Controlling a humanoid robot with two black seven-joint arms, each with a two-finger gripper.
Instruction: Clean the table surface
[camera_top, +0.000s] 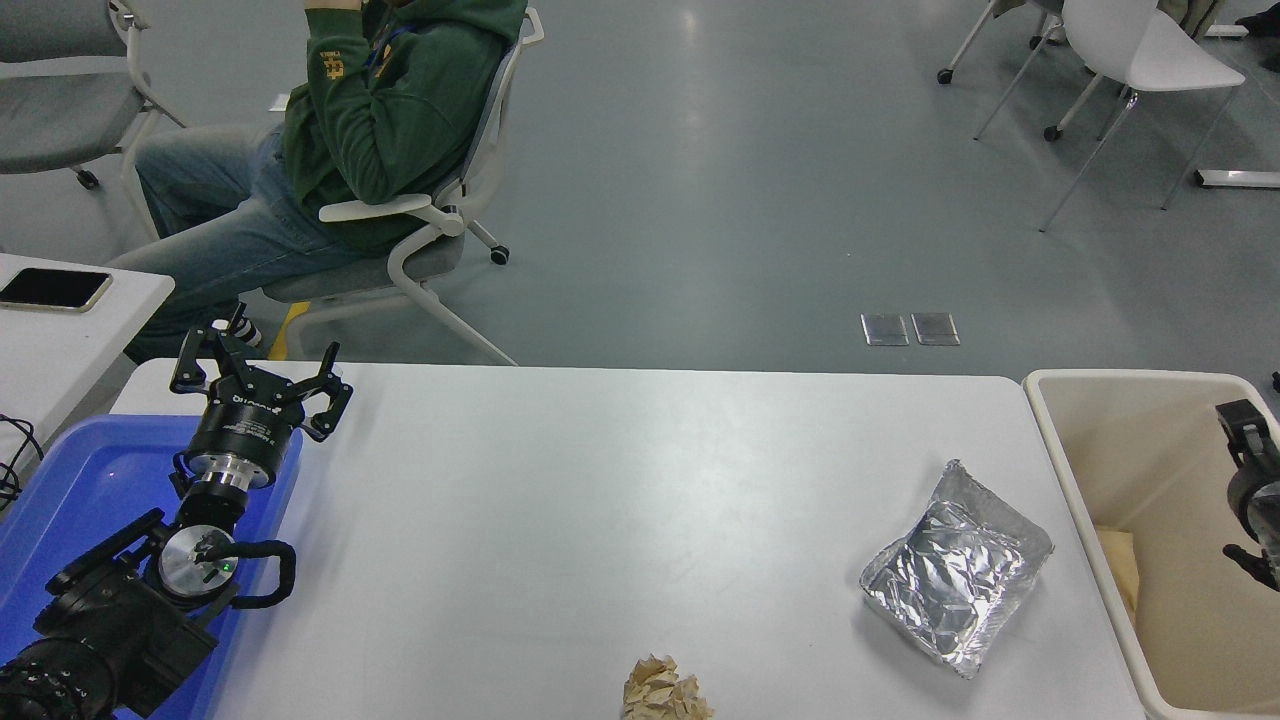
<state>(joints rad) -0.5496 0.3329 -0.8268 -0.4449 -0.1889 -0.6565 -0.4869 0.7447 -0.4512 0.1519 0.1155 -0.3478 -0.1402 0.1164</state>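
Right pincer (1248, 450) over bin (1060, 440), grip state unreadable at frame edge; foil tray (955, 578) flimsy, likely to crumple or slide off counter (600, 500).

foil tray (955, 570) right on table surface (600, 480) | paper wad (665, 690) near edge | bin (1150, 540) right of table

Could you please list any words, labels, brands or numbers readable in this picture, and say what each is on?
White lettering on the black left tool: too small to read.
Yellow emblem on the green hoodie sleeve of the seated person: blurred, unreadable.
Crumpled silver foil tray, blue plastic bin, beige bin: no text.
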